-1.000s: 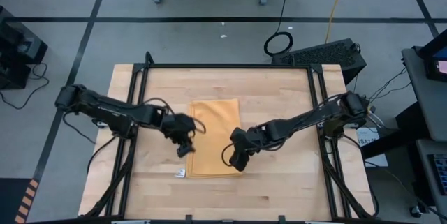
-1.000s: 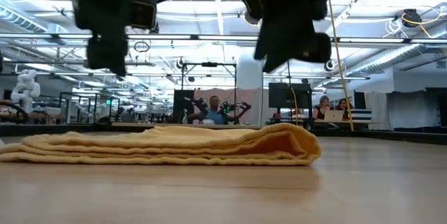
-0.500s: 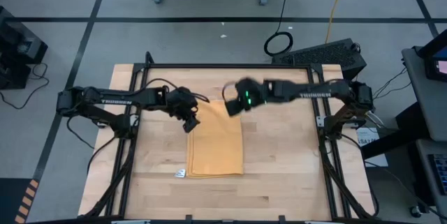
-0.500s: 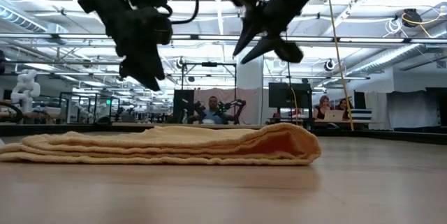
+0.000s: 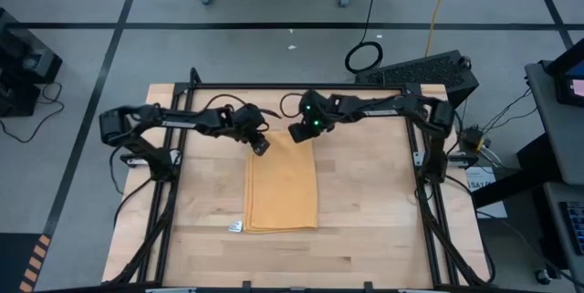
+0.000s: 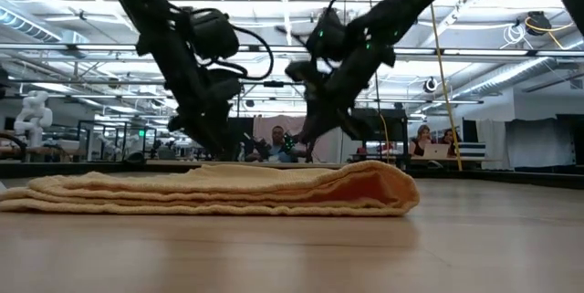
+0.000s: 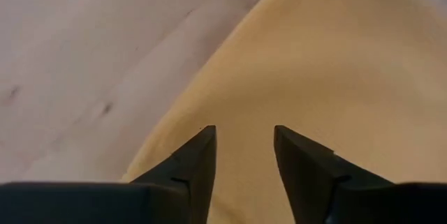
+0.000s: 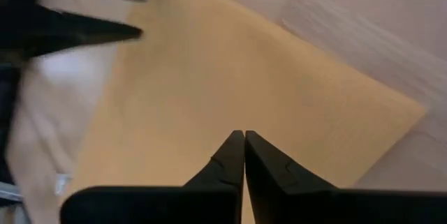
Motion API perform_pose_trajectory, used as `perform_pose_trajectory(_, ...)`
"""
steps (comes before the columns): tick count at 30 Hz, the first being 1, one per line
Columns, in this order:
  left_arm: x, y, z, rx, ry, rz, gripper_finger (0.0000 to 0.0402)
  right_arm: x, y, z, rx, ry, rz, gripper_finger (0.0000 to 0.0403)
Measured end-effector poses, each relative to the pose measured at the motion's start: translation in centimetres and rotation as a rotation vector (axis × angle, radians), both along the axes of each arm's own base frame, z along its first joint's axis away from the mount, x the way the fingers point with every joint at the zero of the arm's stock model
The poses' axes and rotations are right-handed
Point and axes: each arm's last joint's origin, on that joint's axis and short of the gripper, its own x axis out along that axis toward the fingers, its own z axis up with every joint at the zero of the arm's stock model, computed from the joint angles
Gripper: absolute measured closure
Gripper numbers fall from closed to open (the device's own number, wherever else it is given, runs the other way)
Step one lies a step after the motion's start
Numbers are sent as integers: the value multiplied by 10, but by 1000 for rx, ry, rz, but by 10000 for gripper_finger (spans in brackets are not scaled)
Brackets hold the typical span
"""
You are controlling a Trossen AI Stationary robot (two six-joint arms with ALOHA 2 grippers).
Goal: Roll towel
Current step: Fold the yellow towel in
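The towel (image 5: 281,183) lies flat and folded on the counter (image 5: 365,238). The left gripper (image 5: 260,145) hangs over its far left corner, the right gripper (image 5: 298,134) over its far right corner. The two sit close together, the rest of the towel stretching nearer than both. A small tag (image 5: 235,227) lies at the near left corner, far from either gripper.
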Motion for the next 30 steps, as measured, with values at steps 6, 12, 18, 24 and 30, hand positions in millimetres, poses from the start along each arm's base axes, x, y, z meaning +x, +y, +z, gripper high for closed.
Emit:
perform_pose_trajectory(6, 1, 2, -14, -40, 54, -5, 271, 1, -8, -28, 36, 63, 31, 401)
perform_pose_trajectory(12, -8, -1, -24, -59, 193, -32, 272, 0, -12, -31, 3, 67, 32, 402)
perform_pose_trajectory(18, -9, -2, -13, -54, 158, -78, 272, -2, -17, -31, 5, 74, 15, 402)
perform_pose_trajectory(24, -9, -2, 30, 15, -12, -85, 272, -2, -16, -27, 26, 62, -10, 403)
perform_pose_trajectory(30, -14, 4, 9, 27, 26, -104, 272, -1, -17, -45, 50, 118, -33, 403)
